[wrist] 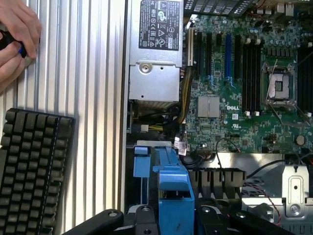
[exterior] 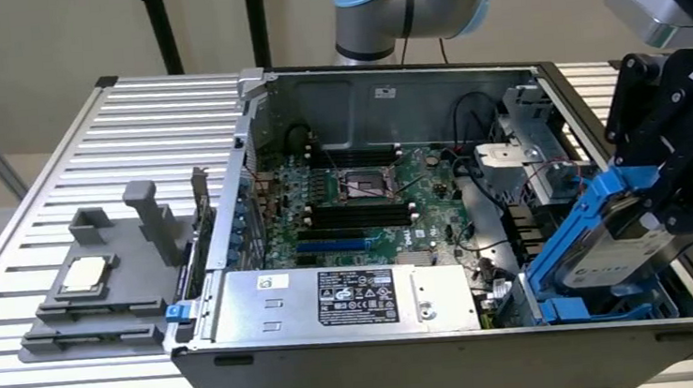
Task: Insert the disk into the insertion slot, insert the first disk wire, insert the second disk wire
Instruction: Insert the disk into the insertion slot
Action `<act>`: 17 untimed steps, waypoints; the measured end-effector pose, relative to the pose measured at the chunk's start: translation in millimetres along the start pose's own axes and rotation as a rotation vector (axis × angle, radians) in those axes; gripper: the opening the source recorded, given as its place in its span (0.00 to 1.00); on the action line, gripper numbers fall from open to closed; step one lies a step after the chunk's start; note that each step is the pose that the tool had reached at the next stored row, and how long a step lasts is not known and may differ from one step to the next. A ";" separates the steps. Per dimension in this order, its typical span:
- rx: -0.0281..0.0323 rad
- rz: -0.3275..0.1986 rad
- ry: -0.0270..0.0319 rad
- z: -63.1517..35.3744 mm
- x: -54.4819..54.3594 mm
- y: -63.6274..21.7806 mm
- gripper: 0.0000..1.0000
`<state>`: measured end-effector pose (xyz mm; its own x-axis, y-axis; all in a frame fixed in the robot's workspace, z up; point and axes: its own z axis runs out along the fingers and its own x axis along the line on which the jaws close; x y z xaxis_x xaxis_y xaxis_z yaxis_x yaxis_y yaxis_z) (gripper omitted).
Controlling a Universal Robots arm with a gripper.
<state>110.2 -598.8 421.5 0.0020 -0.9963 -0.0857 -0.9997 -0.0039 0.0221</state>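
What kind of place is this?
Probably a robot lab workbench for putting computers together: an open computer case sits on a ridged metal table, with a keyboard and a robot arm nearby.

A: Ribbed metal tabletop [exterior: 125, 110], and the open PC case [exterior: 462, 358] sits flat on it!
B: There's a grey tray [exterior: 105, 309] just beside the case, on the exterior view's left.
A: And a keyboard [wrist: 29, 171] lies on the tabletop too, with a hand [wrist: 17, 34] near it.
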 end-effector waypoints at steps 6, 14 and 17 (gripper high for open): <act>-0.0001 -0.002 0.0001 2.7 -0.4 0.0 0.32; -0.0002 -0.003 0.0001 4.8 -0.6 -0.1 0.40; -0.0002 -0.004 0.0003 5.0 -0.7 -1.9 0.40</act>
<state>111.9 -597.7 416.6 0.0058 -0.9963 -0.0855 -0.9997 -0.0077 0.0220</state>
